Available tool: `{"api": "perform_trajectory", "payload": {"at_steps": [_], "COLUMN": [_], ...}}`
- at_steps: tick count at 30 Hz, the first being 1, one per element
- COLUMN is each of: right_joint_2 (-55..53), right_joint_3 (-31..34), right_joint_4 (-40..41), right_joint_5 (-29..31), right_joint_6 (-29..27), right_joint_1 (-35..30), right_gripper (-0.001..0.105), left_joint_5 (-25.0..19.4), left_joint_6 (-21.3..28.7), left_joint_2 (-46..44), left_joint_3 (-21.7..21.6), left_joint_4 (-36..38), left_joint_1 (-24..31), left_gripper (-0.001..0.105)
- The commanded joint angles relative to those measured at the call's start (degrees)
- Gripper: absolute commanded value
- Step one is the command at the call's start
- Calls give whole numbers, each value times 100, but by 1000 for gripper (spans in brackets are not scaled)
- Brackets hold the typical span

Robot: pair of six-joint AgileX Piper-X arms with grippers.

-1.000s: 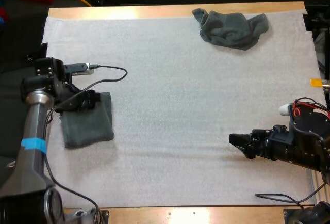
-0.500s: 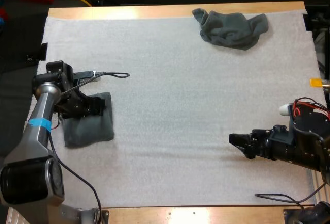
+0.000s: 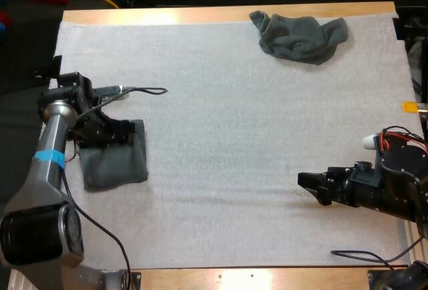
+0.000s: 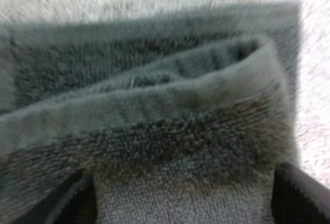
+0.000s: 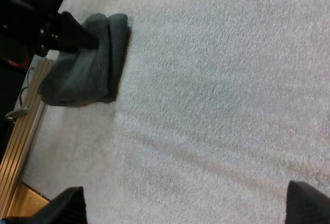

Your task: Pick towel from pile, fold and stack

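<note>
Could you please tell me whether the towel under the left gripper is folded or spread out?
Folded: the towel shows stacked layers with a rounded fold edge, and from above it is a compact rectangle.

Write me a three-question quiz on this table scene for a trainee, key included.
1. True or false: the right gripper is clamped on a towel.
2. Which gripper is at the folded dark grey-green towel?
3. Where is the crumpled dark grey-green towel? A: on the folded towel. B: at the far side of the white mat. C: at the mat's near edge.
Key: 1 false, it is open over bare mat. 2 the left gripper. 3 B.
</note>
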Motion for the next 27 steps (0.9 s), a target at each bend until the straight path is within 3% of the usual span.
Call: {"api": "perform_trajectory", "payload": {"at_steps": [1,22,27], "right_joint_2": [-61,-61,-58], "right_joint_3": [-34,-34,-34], "right_joint_4": [-10,-10,-10], "right_joint_5": [1,1,9], "right_joint_6": [1,-1,-333], "right_joint_1": [-7,-7,-7], "right_gripper": [74,74,74], "left_joint_5": [38,78,276], "left_joint_6": [-54,-54,-157], "left_joint_2": [-213,-2525,-2999], "left_joint_3": [-94,-159,-159], "left_joint_4": [93,889,1002], "left_joint_1": [-7,-7,-7], "left_gripper": [68,68,68]}}
